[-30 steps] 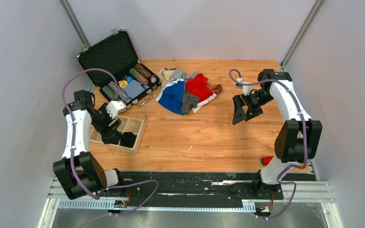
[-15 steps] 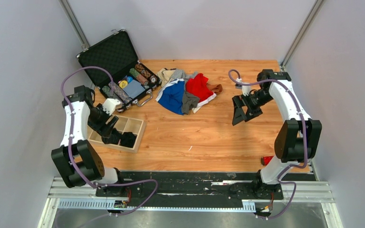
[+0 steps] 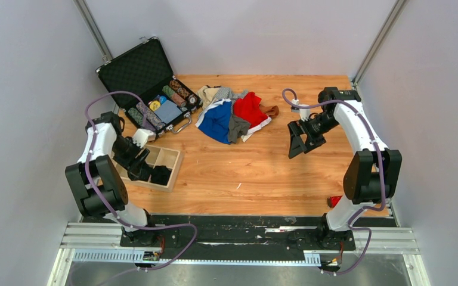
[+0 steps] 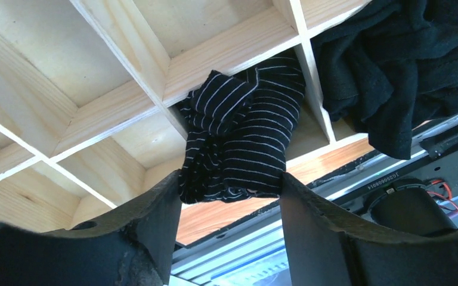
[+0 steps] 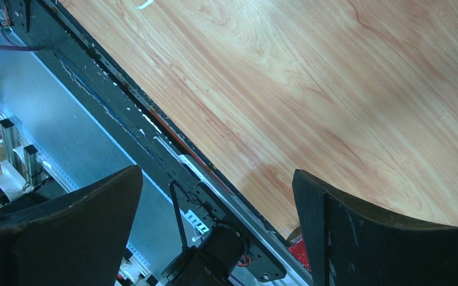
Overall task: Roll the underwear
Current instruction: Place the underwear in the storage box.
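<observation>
Underwear roll point(image 4: 238, 143), black with white stripes, at wooden divider tray point(image 4: 214, 59)
We see its long axis running from a tray compartment toward the left gripper point(image 4: 231, 179). The jaws stand apart and touch both sides; we cannot tell if they pinch. Right gripper point(image 5: 217, 179) is spread and empty. Black rail point(image 4: 387, 179) lettering is unreadable.

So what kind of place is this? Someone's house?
Probably a robot lab's test booth, not a house. A left arm and a right arm are bolted to a metal rail at the edge of a wooden table, plain grey walls close it in, and a pile of underwear lies on it.

Wooden table point(image 3: 262, 173) bears underwear pile point(image 3: 217, 122), case point(image 3: 140, 68), divided tray point(image 3: 167, 157).
</observation>
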`<control>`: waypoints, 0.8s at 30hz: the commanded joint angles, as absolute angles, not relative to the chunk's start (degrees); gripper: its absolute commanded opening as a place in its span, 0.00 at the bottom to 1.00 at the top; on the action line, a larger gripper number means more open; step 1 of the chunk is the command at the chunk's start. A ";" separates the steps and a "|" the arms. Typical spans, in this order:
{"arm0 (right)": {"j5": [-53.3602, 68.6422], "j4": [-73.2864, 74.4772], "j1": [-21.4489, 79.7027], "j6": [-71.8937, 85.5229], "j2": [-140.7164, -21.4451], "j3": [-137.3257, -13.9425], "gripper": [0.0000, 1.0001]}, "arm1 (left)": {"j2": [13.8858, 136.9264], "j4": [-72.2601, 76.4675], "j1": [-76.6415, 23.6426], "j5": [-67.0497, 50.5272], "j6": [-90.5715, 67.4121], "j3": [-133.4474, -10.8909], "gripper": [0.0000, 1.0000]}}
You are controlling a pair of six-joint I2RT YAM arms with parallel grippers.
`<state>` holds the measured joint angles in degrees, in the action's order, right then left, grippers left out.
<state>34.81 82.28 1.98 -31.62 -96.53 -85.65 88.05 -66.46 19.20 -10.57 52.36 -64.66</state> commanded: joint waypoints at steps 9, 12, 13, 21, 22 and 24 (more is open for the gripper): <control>35.76 82.68 2.50 -31.90 -96.65 -86.07 1.00 | 90.47 -69.38 18.90 -15.92 52.42 -65.03 0.10; 35.98 82.60 2.61 -31.98 -96.93 -86.10 1.00 | 89.50 -69.17 18.90 -16.23 52.36 -64.63 0.02; 35.98 82.54 2.63 -31.98 -97.08 -86.05 1.00 | 89.36 -69.08 18.90 -16.74 52.71 -64.15 0.00; 35.94 82.27 3.47 -31.96 -97.74 -86.68 1.00 | 93.91 -63.15 17.33 -14.03 57.55 -58.22 0.00; 35.75 82.34 3.47 -31.98 -97.75 -86.86 1.00 | 95.26 -62.47 17.32 -13.25 58.58 -57.72 0.00; 35.59 82.41 3.59 -31.89 -97.62 -86.88 1.00 | 96.90 -60.26 17.32 -10.59 60.69 -55.69 0.00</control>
